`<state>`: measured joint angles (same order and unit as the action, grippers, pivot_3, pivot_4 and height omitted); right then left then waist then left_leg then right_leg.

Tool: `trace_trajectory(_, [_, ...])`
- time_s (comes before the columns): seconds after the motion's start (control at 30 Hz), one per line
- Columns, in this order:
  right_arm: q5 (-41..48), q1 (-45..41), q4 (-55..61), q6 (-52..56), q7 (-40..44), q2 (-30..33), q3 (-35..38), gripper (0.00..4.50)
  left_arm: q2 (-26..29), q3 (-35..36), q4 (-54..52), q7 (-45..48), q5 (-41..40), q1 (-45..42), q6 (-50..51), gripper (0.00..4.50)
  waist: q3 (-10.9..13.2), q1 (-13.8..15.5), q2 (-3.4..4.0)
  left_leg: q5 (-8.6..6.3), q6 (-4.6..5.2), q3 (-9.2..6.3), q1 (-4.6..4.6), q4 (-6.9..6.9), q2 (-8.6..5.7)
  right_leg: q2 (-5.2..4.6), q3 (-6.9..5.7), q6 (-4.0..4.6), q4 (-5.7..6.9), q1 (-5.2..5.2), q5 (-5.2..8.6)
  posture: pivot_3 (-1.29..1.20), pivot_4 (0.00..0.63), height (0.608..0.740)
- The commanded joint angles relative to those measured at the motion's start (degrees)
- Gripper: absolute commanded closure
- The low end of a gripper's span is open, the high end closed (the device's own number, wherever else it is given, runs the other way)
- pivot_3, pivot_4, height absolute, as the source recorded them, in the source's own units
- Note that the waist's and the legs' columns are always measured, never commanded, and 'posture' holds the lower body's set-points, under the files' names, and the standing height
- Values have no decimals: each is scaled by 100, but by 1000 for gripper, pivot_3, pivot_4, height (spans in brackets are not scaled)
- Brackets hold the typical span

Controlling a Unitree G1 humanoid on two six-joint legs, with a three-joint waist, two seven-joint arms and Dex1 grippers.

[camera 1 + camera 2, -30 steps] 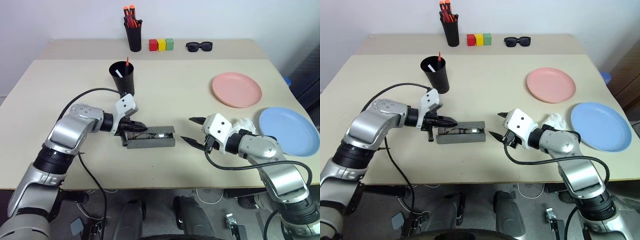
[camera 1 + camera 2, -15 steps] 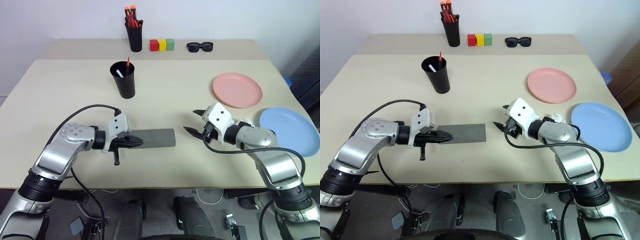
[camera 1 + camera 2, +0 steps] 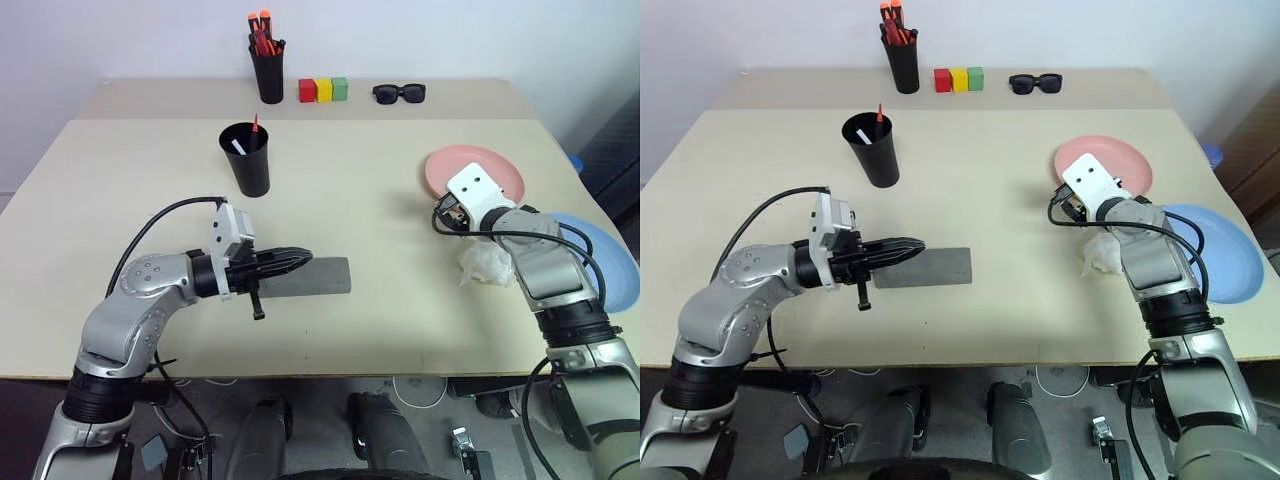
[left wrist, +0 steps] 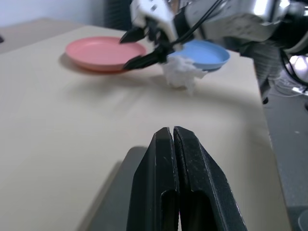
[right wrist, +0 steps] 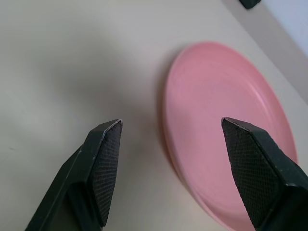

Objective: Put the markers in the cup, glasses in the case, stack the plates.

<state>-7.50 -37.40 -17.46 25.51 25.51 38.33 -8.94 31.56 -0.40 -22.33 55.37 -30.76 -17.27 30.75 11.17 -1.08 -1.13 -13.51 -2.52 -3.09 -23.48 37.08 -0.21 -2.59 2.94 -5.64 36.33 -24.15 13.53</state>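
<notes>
Grey case (image 3: 310, 276) lies closed on the surface (image 3: 350, 200). Left gripper (image 3: 300, 260) is clenched, empty, above its left end. Right gripper (image 5: 175, 144) is released at the pink plate (image 3: 492, 170) rim. Blue plate (image 3: 615, 262) lies beside. 2 markers (image 3: 248, 138) stand in the cup (image 3: 246, 160).

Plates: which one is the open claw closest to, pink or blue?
The pink plate. The right claw hangs at its near edge; the blue plate lies off beside the arm.
</notes>
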Motion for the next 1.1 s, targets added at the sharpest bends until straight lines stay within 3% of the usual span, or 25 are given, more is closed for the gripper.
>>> trace_trajectory(0.03, [-406, -478, -1191, -888, -189, -41, -181, 1177, -236, -247, -388, -154, -191, 86, -11, 4454, 0, -8, 0, 0, 0, 2, 0, 1, 0, -1, 2, 0, 0, 0, 0, 0, 150, 740])
trace_trajectory(0.1, [-476, -681, -1791, -1252, -184, -119, -243, 1177, -342, -384, -455, -242, -125, 157, -50, 4454, 0, -10, 0, 0, 0, 5, 0, 1, -1, -1, 4, 0, 0, 0, 0, 0, 150, 740])
trace_trajectory(0.17, [-589, -848, -2275, -1599, -244, -171, -296, 1713, -416, -456, -476, -336, -105, 180, -56, 4500, 0, -19, 0, 0, 0, 4, 2, 0, -1, 0, 5, 0, 0, 0, -1, 0, 150, 740])
trace_trajectory(0.37, [-866, -990, -2697, -2197, -307, -221, -423, 4467, -444, -628, -553, -481, -71, 245, -91, 4500, 0, -16, 0, 0, 0, 4, 5, 0, -1, 0, 5, 0, 2, 2, -1, 0, 150, 740])
trace_trajectory(0.53, [-1106, -802, -2105, -2462, -483, -72, -382, 4467, -421, -742, -542, -503, 50, 283, -195, 4500, 3, -15, 6, 0, 0, 4, 5, 0, -1, 0, 5, 0, 2, 2, -1, 0, 150, 740])
trace_trajectory(0.67, [-955, -234, -670, -2165, -218, 374, 54, 4467, -509, -876, -486, -566, 112, 152, -250, 4500, 3, 33, 9, 0, 0, -1, 3, -1, -1, 0, 4, 0, 2, 2, 0, 0, 150, 740])
trace_trajectory(0.93, [357, 2605, 3263, -129, 1311, 1381, 2400, 4467, -745, -1441, 11, -192, 420, -207, -719, 4500, 1, 137, 15, -1, 2, -11, 7, 3, -7, -2, 1, 0, -9, 24, 3, 0, 150, 740])
trace_trajectory(1.1, [338, 4121, 3922, 453, 1565, 1524, 3469, 4467, -848, -1593, 543, 184, 536, -499, -1002, 4500, -5, 84, 23, -1, 2, -6, 37, 8, -4, 2, 1, 20, -11, 53, 16, 0, 150, 740])
